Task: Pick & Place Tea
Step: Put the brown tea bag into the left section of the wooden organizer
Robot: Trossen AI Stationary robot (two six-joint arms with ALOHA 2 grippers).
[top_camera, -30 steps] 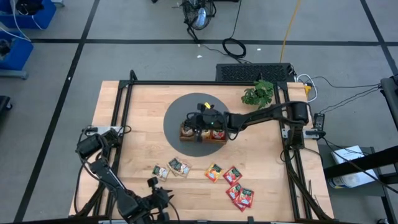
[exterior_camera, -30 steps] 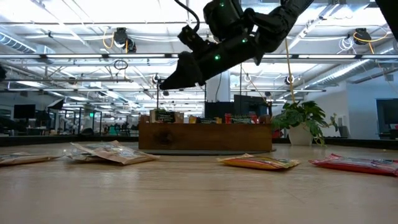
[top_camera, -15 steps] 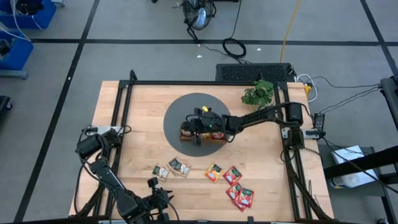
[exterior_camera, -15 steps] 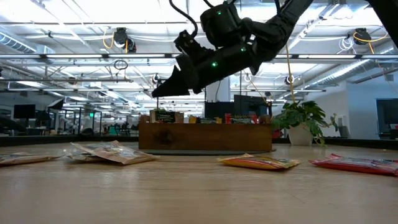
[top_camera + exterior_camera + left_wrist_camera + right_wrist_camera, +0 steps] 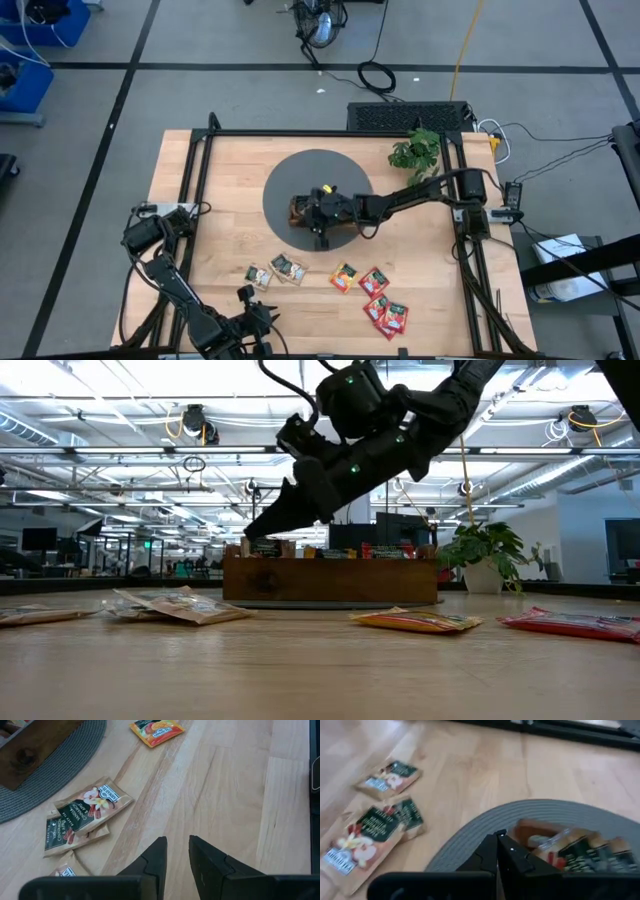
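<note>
Jaws of the right gripper (image 5: 497, 851) pressed together, empty, hanging over the wooden tray's (image 5: 330, 579) end compartment.
Risk: dipping lower, the closed tips could snag filed sachets or nudge the tray off its mat (image 5: 290, 175); loose tea (image 5: 375, 297) lies on the surface. The left gripper (image 5: 176, 857) waits slightly spread.

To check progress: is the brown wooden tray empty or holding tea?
Holding tea: flat sachets stand inside the brown wooden tray, tops showing above its wall in the low view.
</note>
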